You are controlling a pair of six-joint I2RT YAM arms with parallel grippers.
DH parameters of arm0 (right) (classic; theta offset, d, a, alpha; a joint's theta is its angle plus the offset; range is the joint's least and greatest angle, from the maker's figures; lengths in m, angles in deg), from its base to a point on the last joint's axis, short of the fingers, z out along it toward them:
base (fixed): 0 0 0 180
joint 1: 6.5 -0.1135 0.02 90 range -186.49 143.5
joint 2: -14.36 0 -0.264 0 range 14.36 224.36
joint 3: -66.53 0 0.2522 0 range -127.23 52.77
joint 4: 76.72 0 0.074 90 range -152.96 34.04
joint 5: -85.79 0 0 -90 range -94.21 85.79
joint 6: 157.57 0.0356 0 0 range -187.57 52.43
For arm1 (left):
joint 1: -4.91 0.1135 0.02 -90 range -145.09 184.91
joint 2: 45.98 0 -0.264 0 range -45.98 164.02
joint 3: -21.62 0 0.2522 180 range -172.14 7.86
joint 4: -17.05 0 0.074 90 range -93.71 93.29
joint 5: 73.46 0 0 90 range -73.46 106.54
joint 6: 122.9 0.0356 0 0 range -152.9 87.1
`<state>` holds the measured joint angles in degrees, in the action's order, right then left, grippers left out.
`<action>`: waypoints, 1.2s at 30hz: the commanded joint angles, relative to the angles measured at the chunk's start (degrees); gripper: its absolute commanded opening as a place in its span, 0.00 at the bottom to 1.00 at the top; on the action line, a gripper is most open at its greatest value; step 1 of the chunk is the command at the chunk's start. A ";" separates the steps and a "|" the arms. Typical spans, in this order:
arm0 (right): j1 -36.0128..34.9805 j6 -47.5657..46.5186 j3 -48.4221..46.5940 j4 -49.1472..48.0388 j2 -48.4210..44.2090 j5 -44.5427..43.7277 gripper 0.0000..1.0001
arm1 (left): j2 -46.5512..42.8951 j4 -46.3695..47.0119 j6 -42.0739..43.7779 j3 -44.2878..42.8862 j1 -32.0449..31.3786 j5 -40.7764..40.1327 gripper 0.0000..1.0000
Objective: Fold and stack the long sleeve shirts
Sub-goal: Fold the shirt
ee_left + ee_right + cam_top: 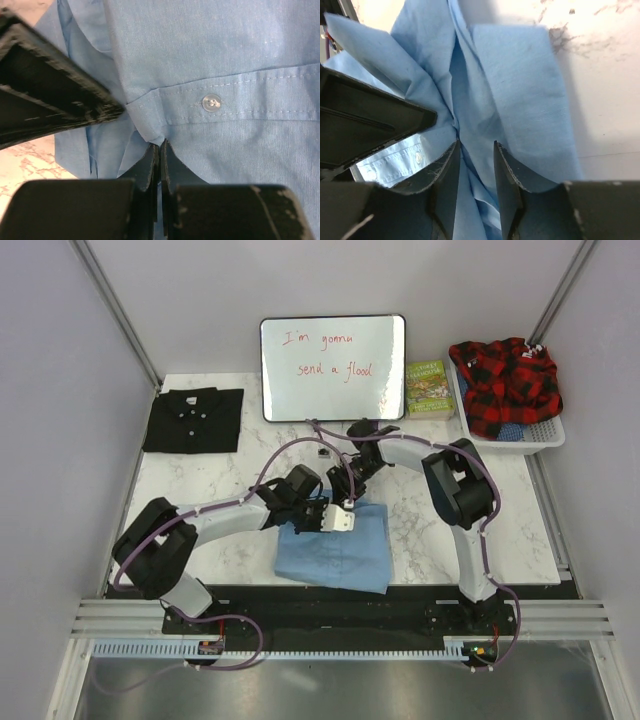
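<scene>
The light blue shirt (335, 548) lies partly folded on the marble table in front of the arms. My left gripper (336, 521) is at its far edge; in the left wrist view its jaws (160, 145) are shut on a pinched fold of blue cloth beside the button placket, with one button (211, 103) showing. My right gripper (347, 494) is just behind it, touching the same edge; in the right wrist view it (474, 147) is open, astride bunched folds of the shirt (520, 85). The black shirt (193, 420) lies folded at the back left.
A whiteboard (333, 367) with red writing stands at the back middle. A green book (428, 388) lies to its right. A white basket (545, 432) at the back right holds a red plaid garment (505, 380). Grey walls enclose the table.
</scene>
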<state>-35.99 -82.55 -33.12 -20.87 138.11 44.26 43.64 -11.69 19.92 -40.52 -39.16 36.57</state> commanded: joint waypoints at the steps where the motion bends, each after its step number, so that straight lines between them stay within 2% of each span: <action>1: 1.10 0.92 -3.66 0.36 -3.95 1.54 0.41 | -3.31 -1.54 1.06 1.54 -1.01 2.82 0.02; 5: 2.95 -0.48 -11.91 2.91 -0.01 -0.04 0.41 | -3.93 -3.03 0.36 -1.27 -1.01 2.73 0.02; 11: 2.87 -3.55 -15.27 4.58 6.23 -1.00 0.38 | -3.58 -4.70 -0.52 -5.23 -0.93 2.56 0.02; 22: 2.51 -7.34 -13.25 5.46 7.74 -2.59 0.34 | -1.03 -4.62 1.06 -9.80 3.55 1.94 0.02; 26: 2.43 -7.34 -13.69 5.73 7.92 -2.24 0.33 | 2.65 -4.09 2.29 -12.87 5.84 1.50 0.02; 36: 3.04 -7.60 -14.92 5.99 8.27 -2.85 0.33 | 8.02 1.62 3.52 -14.20 7.86 0.36 0.02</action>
<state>-33.28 -87.97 -46.69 -15.69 146.11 42.90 50.33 -14.82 20.57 -52.85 -31.53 37.60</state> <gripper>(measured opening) 0.327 0.026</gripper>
